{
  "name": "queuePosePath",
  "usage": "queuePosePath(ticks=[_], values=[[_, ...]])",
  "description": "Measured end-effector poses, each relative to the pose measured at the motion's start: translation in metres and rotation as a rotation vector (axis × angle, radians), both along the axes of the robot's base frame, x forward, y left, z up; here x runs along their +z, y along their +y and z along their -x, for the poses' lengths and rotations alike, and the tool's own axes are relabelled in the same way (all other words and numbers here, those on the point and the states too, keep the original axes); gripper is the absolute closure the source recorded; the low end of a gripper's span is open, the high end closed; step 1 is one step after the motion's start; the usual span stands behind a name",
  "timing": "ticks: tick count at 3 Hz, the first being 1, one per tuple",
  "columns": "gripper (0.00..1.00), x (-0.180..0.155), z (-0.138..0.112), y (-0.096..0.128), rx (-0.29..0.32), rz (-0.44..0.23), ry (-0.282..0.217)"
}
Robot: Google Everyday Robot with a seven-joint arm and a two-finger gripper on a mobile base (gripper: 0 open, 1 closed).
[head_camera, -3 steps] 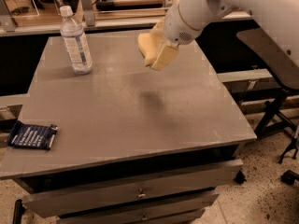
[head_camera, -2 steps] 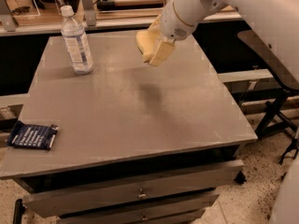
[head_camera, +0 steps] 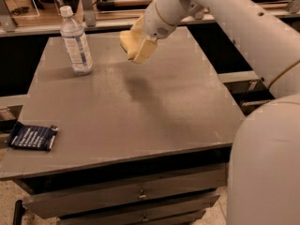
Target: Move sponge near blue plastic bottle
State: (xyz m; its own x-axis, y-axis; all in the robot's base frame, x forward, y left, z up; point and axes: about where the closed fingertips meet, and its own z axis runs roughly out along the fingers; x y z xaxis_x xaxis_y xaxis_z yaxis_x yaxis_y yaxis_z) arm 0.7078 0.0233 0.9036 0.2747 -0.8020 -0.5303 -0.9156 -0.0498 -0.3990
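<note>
Jaws grip sponge (head_camera: 127, 41) aloft, right of blue-labelled bottle (head_camera: 77, 45).

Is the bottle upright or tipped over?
Upright: the bottle stands on its base, cap on top. The claw holds the sponge above the table, to its right.

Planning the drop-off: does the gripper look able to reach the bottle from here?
Probably yes: the gripper holds the sponge above the table, with nothing standing between it and the bottle.
</note>
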Motion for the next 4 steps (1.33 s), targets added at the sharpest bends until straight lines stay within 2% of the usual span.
queuePosePath(ticks=[1,2,3,4], values=[[1.00,-0.011,-0.005,0.040,0.090,-0.027,0.026],[0.85,-0.024,-0.006,0.075,0.179,-0.039,0.076],[0.62,-0.032,-0.001,0.100,0.258,-0.061,0.121],[0.38,-0.034,-0.001,0.102,0.263,-0.062,0.126]])
